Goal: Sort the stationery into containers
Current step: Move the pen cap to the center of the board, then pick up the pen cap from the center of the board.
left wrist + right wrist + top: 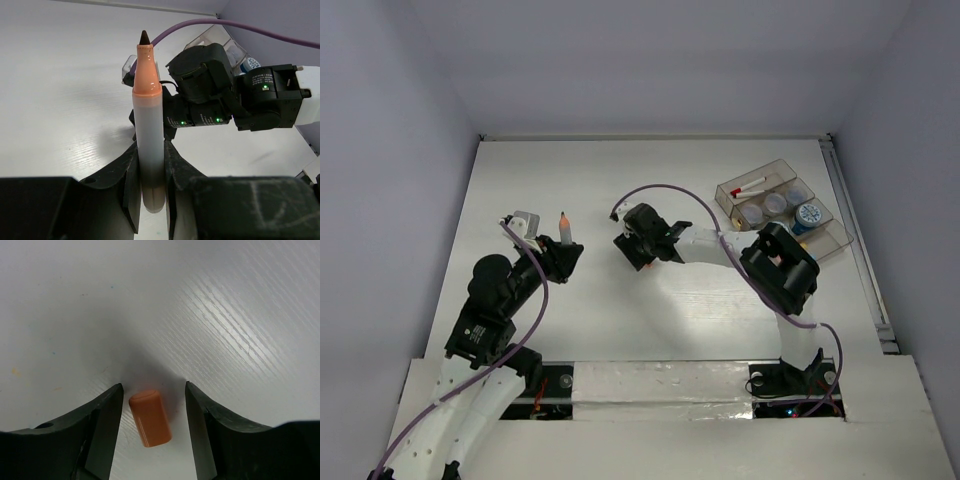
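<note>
My left gripper (560, 255) is shut on an uncapped orange marker (563, 228) and holds it off the table at the left. In the left wrist view its fingers (172, 162) clamp the marker's white barrel (149, 135), orange neck and dark tip pointing away. My right gripper (642, 256) hangs low over the middle of the table. In the right wrist view it (154, 390) is open around a small orange cap (150, 418) that lies on the table, touching neither finger. The cap is mostly hidden in the top view. The clear divided tray (790, 170) stands at the back right.
The tray holds a red marker (752, 188), two pale-lidded jars (765, 208) and a blue-lidded jar (808, 215). The right arm's elbow (780, 268) sits in front of the tray. The table's right edge has a rail (860, 250). Walls close in the back and sides.
</note>
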You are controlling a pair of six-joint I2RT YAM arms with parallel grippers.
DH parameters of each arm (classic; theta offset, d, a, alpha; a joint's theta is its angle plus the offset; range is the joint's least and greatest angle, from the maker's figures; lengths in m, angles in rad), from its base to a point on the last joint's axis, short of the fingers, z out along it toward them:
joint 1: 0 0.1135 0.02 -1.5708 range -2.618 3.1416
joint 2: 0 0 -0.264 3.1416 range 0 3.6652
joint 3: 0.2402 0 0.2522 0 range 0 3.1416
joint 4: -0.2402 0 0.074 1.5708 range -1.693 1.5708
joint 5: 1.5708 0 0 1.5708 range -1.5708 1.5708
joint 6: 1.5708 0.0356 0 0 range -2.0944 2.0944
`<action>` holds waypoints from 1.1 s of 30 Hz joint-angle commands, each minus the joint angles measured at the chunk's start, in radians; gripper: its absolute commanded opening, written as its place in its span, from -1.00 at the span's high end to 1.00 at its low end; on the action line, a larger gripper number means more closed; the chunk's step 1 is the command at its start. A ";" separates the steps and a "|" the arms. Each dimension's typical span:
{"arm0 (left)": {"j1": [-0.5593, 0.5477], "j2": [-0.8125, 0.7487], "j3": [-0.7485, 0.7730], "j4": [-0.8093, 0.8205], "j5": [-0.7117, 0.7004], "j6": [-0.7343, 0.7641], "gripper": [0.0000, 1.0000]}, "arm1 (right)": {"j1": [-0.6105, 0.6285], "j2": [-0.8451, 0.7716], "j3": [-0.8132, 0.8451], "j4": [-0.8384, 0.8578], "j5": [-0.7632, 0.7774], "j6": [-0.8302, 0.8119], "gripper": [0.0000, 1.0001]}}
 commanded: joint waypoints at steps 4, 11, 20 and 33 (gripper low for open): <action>0.008 -0.005 0.033 0.051 0.015 0.008 1.00 | -0.005 0.004 0.004 -0.088 -0.011 -0.007 -0.11; 0.008 -0.005 0.032 0.053 0.014 0.006 1.00 | -0.005 -0.018 -0.021 -0.123 -0.011 0.007 0.19; 0.017 0.006 0.032 0.053 0.018 0.006 1.00 | -0.005 -0.047 -0.038 -0.150 0.003 0.067 -0.05; 0.035 0.014 0.030 0.057 0.030 0.005 1.00 | -0.005 -0.104 -0.033 -0.094 0.039 0.143 0.97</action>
